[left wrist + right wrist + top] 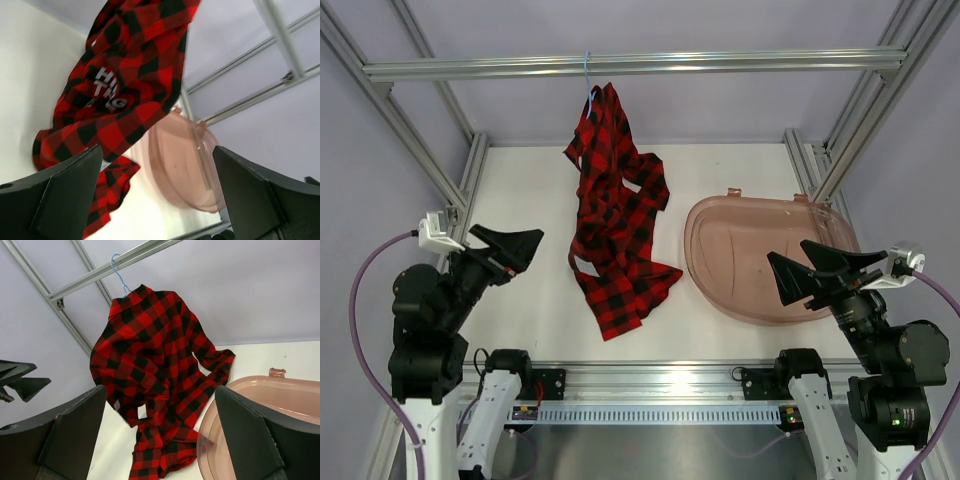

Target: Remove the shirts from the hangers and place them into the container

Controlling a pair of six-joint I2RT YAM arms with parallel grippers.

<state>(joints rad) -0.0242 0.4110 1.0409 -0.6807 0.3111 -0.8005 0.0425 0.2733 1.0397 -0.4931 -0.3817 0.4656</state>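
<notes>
— Hanging where, that plaid shirt [617, 225]?
— Left of the tub [750, 250], on the blue hanger [588, 75] hooked over the frame bar [720, 63]; its tail lies on the worktop [520, 180] just beside the tub's rim
— And your hands?
— Both spread wide, holding nothing: my left hand [525, 250] beyond the shirt from the tub, my right hand [786, 252] high over the tub

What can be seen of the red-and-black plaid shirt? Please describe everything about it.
The red-and-black buffalo-plaid shirt looks like soft flannel cloth with long sleeves. It hangs crumpled and twisted from a thin light-blue wire hanger, hooked on the silver metal bar. Its lower end droops towards the white table, left of the pinkish translucent plastic tub. White lettering shows on one fold.
</notes>
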